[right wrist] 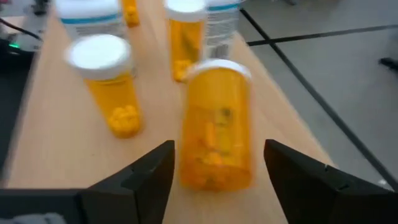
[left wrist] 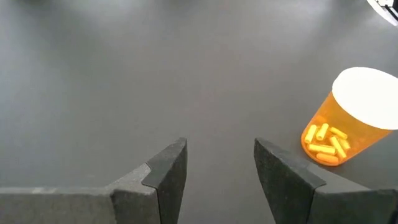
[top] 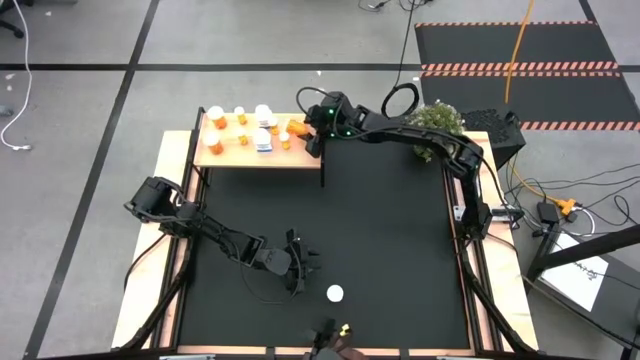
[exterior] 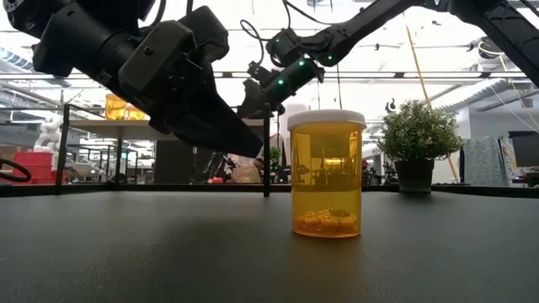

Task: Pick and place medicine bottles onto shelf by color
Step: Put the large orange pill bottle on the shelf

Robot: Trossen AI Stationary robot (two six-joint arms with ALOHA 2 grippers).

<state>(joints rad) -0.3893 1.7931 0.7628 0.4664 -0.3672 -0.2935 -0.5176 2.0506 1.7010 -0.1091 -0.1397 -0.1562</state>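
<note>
We see the right gripper (right wrist: 214, 171) open around an orange bottle (right wrist: 215, 121) on the shelf (top: 230, 155); the left gripper (left wrist: 217, 174) hangs open, empty, beside a lone bottle (left wrist: 345, 118) on the mat (top: 390, 230)

A robotics lab or workshop hall, judging by the grey floor (top: 250, 40) taped in black lines around the table (top: 150, 290). Beyond the table, striped hazard mats (top: 520, 68), loose cables (top: 590, 180), exposed ceiling beams (exterior: 472, 80) and a potted plant (exterior: 417, 139).
</note>
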